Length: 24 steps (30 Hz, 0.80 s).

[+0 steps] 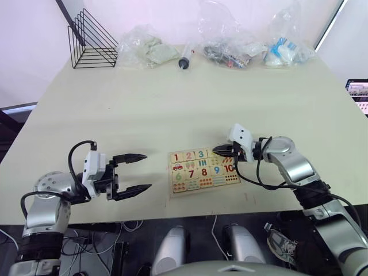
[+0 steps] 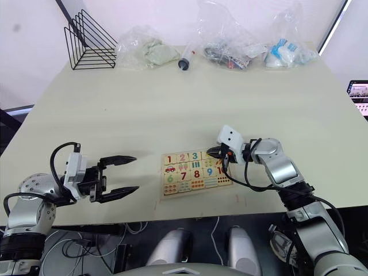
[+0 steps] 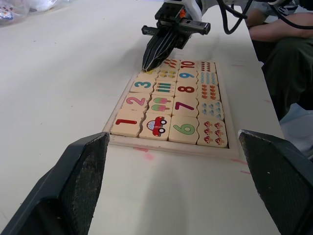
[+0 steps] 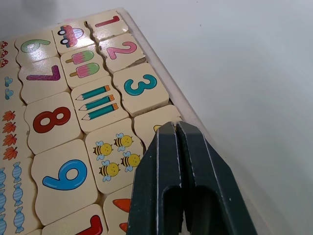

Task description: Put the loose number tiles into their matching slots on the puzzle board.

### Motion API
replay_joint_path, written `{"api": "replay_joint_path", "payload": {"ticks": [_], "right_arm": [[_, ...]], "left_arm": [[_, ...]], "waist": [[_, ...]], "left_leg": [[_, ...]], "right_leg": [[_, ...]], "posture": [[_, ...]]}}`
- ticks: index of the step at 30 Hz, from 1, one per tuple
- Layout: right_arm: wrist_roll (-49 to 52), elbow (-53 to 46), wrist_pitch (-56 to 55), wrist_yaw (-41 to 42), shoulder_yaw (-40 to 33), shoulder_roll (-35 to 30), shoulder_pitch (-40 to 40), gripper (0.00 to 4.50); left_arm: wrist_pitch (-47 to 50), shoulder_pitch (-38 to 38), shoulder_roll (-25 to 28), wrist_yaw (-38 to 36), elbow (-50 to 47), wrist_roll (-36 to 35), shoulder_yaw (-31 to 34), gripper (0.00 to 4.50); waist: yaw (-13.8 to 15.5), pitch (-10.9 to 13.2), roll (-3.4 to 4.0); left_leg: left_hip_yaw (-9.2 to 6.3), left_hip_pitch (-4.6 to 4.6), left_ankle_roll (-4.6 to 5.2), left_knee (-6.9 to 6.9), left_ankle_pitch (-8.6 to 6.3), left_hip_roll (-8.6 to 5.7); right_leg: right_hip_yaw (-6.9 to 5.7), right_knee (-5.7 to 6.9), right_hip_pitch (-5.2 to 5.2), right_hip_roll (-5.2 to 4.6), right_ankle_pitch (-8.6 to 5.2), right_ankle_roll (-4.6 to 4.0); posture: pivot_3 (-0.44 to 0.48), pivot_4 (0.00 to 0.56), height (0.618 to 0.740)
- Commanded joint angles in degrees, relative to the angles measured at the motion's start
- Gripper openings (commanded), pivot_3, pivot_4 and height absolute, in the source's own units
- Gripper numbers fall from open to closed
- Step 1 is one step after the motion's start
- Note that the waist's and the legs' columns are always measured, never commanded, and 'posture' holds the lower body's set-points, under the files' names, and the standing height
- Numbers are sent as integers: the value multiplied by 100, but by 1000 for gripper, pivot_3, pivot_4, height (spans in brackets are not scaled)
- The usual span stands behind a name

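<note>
The puzzle board lies near the table's front edge, its rows covered with digit, picture and dot tiles. The matching slots are hidden and loose number tiles are out of view. My right gripper is shut, and its tips rest on the tile beside the 3 tile in the board's far row. My left gripper hangs open a little left of the board with nothing between its fingers.
A black wire rack stands at the back left. Several clear plastic bags and a syringe-like tube line the back edge. A person's arm shows beyond the table's front edge.
</note>
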Motion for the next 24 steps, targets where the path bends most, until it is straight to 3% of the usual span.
{"api": "replay_joint_path", "payload": {"ticks": [1, 20, 23, 24], "right_arm": [[147, -141, -176, -63, -219, 8, 122, 64], [1006, -1677, -244, -647, -2126, -945, 2196, 64], [1177, -1799, -390, -722, -2619, -1070, 2673, 839], [1288, -1846, -432, -728, -2836, -1099, 2858, 1358]], "left_arm": [[-56, 61, -4, 130, -58, 33, 30, 4500], [262, 840, -151, 1202, -427, -128, 466, 4500], [219, 967, -176, 1312, -401, -111, 568, 4500], [220, 1016, -171, 1330, -410, -123, 606, 4500]], "waist": [[0, 0, 0], [26, 0, 0], [33, -1, -1], [30, 0, -2]], "left_leg": [[0, 0, 0, 0, 0, 0], [2, -1, 1, 1, 0, 6], [3, -2, 1, 2, -1, 5], [3, -2, 1, 2, -1, 5]], "right_leg": [[0, 0, 0, 0, 0, 0], [4, -3, 3, -4, -1, 1], [5, -8, 5, -5, -1, 1], [5, -9, 5, -5, -1, 1]], "posture": [[0, 150, 740], [0, 150, 740], [0, 150, 740], [0, 150, 740]]}}
